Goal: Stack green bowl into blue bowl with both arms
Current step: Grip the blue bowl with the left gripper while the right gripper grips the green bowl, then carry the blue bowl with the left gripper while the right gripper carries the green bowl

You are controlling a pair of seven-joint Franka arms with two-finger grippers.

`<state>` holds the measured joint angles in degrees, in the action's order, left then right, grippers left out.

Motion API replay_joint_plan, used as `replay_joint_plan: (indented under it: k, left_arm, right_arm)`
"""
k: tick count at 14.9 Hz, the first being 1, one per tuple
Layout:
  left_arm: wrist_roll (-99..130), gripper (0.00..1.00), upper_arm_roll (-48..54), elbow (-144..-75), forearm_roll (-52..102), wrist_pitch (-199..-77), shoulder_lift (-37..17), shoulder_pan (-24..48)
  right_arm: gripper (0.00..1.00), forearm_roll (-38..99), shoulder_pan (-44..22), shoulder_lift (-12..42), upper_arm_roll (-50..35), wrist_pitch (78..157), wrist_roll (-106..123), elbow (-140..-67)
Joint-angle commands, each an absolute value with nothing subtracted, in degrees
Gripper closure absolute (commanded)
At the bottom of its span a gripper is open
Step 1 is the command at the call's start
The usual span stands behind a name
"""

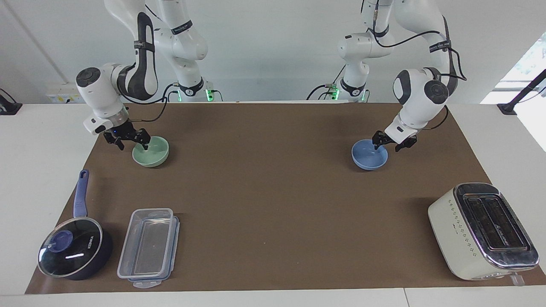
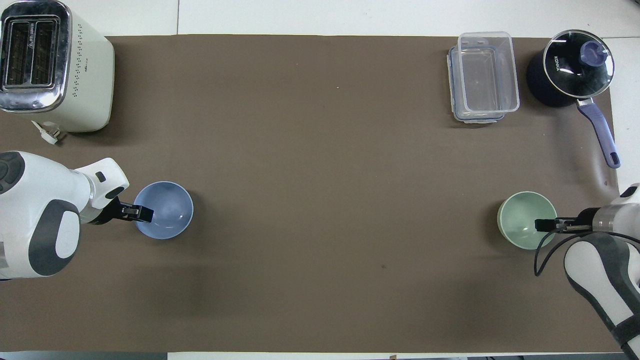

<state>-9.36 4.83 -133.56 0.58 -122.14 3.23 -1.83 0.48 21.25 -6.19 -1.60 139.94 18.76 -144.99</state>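
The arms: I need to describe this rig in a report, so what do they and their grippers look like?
Both arms are white and jointed, with rounded dark grey joint caps and loose black cables. Each ends in a small black two-finger gripper: the left gripper, the right gripper. Green lights glow at both bases.

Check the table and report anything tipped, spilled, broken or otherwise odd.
Nothing stands out. The green bowl and blue bowl sit upright on the mat, the saucepan has its lid on, and the toaster and clear container look intact.

Two glossy white jointed arms with dark grey joint caps, looping black cables and small black pincers.
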Motion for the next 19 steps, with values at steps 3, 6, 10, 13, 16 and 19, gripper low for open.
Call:
replay_joint_plan:
  k: [3,6,10,13,16,19]
  left_arm:
    - [-7.9,0.26,5.0,-135.2,-0.4,-121.6,4.3,-1.5]
    - [-7.1,0.60,5.0,-135.5,-0.4,-121.6,4.4,-0.7]
    - [-6.9,1.00,5.0,-135.9,-0.4,-121.4,4.6,-0.4]
    - [-6.9,1.00,5.0,-135.6,-0.3,-120.9,4.5,-0.4]
    - [-6.7,1.00,5.1,-130.9,3.2,-116.8,3.2,-0.2]
    - [4.0,1.00,5.3,-113.4,6.7,-103.4,-3.8,5.3]
  right_arm:
    - [1.00,1.1,22.5,-6.2,-2.1,139.7,20.7,-145.5]
    - [1.00,1.8,22.1,-7.6,-2.1,137.1,20.5,-144.8]
    - [1.00,2.8,21.4,-9.1,-2.5,131.4,20.1,-140.8]
    - [1.00,2.9,20.3,-9.6,-3.4,126.3,20.0,-136.4]
    - [1.00,3.3,18.7,-10.7,-3.7,123.5,17.8,-133.7]
    - [1.00,3.3,15.8,-11.6,-4.1,121.6,15.4,-131.4]
